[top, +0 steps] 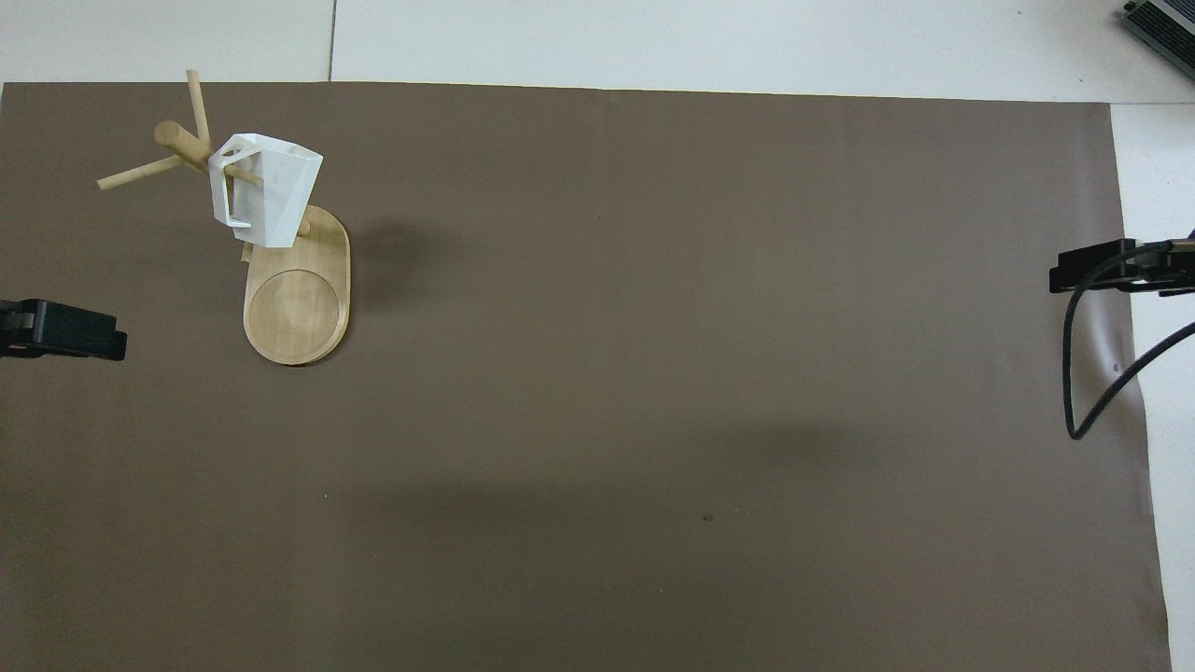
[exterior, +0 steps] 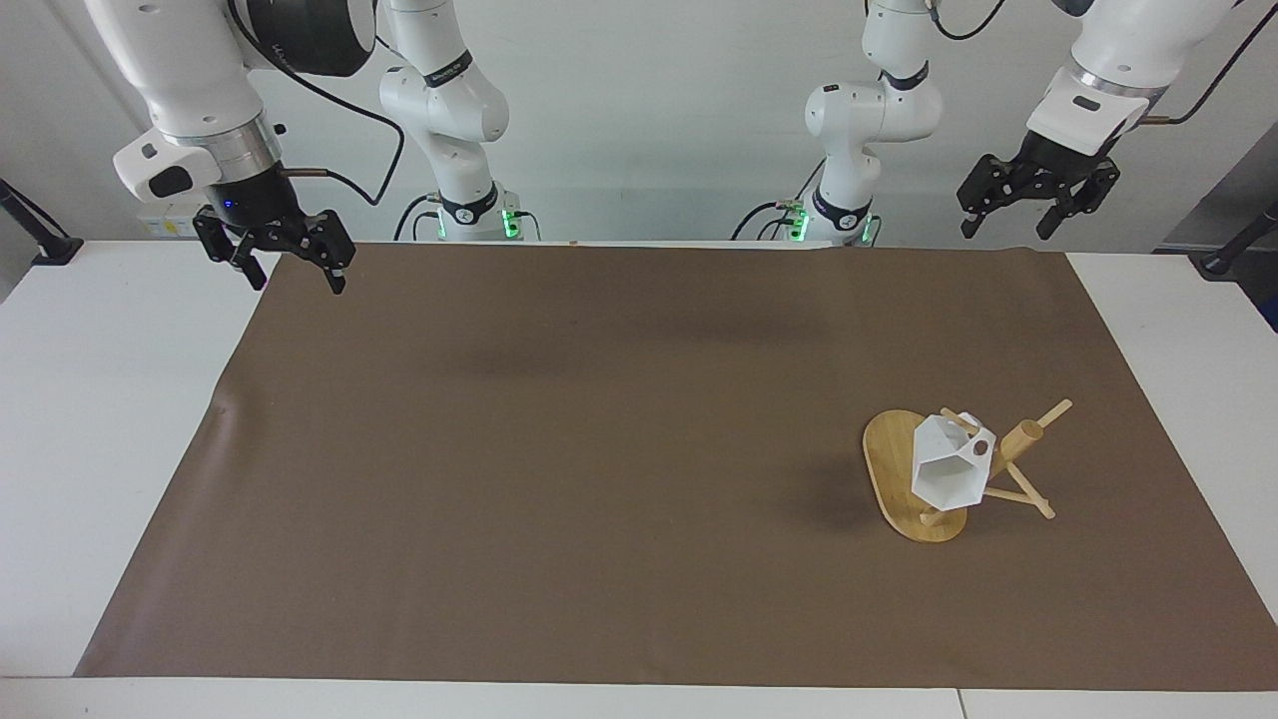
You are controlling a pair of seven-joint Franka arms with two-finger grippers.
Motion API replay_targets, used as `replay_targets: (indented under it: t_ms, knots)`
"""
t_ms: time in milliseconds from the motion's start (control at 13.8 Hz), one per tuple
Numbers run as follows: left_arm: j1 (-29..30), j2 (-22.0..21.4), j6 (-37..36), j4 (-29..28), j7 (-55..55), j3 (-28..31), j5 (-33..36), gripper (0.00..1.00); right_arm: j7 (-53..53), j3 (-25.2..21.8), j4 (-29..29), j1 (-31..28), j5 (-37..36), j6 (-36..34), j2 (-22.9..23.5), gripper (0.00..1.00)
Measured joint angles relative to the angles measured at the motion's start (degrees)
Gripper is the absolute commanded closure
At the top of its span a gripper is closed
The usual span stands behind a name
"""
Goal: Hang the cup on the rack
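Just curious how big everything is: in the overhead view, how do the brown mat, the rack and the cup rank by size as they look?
1. Brown mat, by far the largest; it fills most of the view.
2. Rack, base and pegs together.
3. Cup, smallest; hanging higher, so nearer the camera and looking a little bigger than it is.

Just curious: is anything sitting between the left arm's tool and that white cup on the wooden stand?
No. In the facing view only bare brown mat separates the left tool from the cup.

White cup [exterior: 944, 471], pale bamboo rack [exterior: 899, 479], plain brown mat [exterior: 599, 449], white table [exterior: 110, 399].
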Motion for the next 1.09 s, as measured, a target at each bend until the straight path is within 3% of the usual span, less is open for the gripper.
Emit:
replay_targets:
  t_ms: [1088]
  knots:
    - [-0.6, -0.7, 1.0, -1.8, 0.3, 1.6, 0.1, 0.00, 0.0, 0.0, 0.0, 0.0, 0.0, 0.0, 0.0, 0.00]
